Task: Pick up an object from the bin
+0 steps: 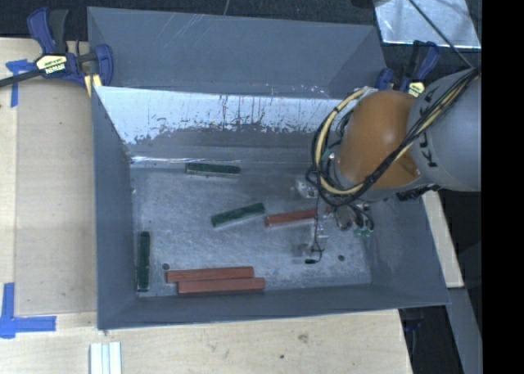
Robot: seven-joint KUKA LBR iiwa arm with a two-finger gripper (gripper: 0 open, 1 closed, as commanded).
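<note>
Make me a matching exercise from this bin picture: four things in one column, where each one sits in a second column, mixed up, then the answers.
Things
1. pair of long red-brown bars
2. short red-brown stick
3. brighter green stick
4. gripper

Places
A. middle of the bin floor
B. right part of the floor, beneath the orange wrist cover
C. along the front wall, side by side
D. just right of the middle, end to end with a green stick

Pairs: 1-C, 2-D, 3-A, 4-B.
</note>
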